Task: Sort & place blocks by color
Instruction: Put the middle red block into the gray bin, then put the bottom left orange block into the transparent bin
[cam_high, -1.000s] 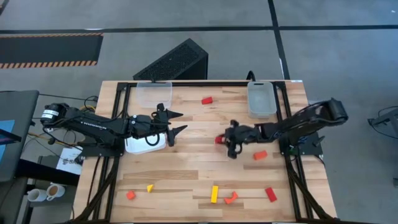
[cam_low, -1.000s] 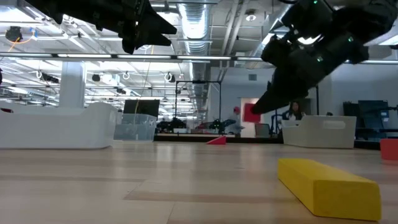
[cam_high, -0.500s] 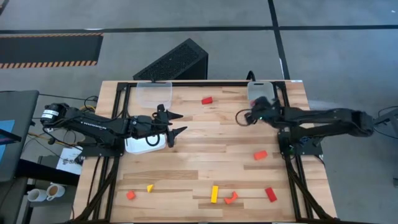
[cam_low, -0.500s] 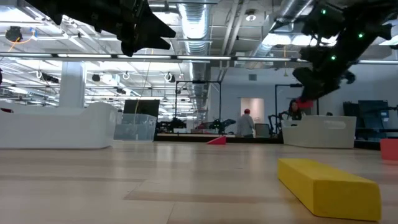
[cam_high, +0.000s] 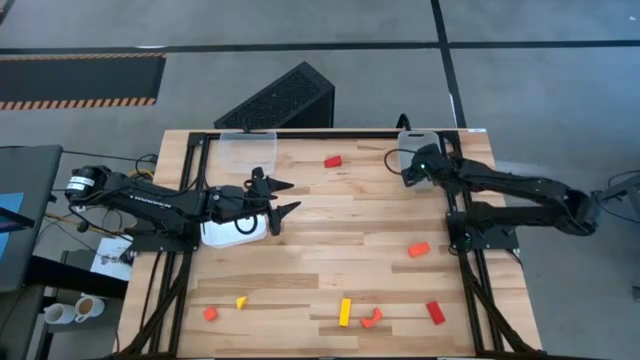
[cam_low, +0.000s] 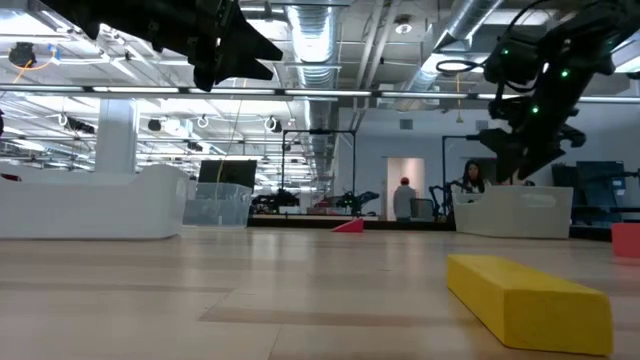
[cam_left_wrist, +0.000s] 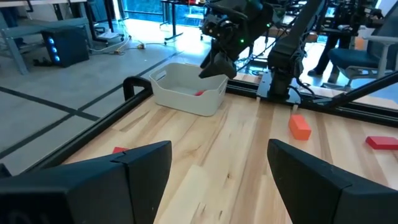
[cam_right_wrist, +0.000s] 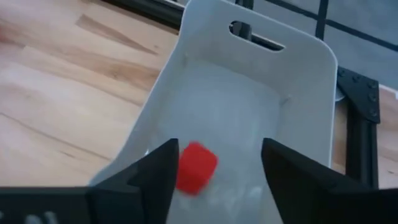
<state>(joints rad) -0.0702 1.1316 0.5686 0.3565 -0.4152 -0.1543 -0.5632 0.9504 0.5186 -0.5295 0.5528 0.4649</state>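
My right gripper (cam_high: 408, 172) (cam_right_wrist: 217, 149) hovers open over the pale bin (cam_high: 421, 160) (cam_right_wrist: 249, 99) at the table's far right. A red block (cam_right_wrist: 196, 167) shows inside that bin, below the fingers and apart from them. My left gripper (cam_high: 285, 197) (cam_left_wrist: 217, 155) waits open in the air beside the white tray (cam_high: 230, 233). Loose on the table are a red wedge (cam_high: 332, 160), an orange block (cam_high: 418, 249), a red bar (cam_high: 435, 312), an orange arch (cam_high: 371, 318), a yellow bar (cam_high: 345, 311) (cam_low: 530, 300), a yellow wedge (cam_high: 241, 301) and an orange cube (cam_high: 210, 313).
A clear bin (cam_high: 248, 148) stands at the far edge, left of centre. Black frame rails (cam_high: 468, 270) run along both table sides. The wide middle of the table holds no blocks. In the low view, people stand in the room far behind the table.
My right gripper has swung from the table's middle toward the far right edge, carrying a red block up over the pale bin. The block has left its fingers and now shows inside the bin. The left arm has kept still.
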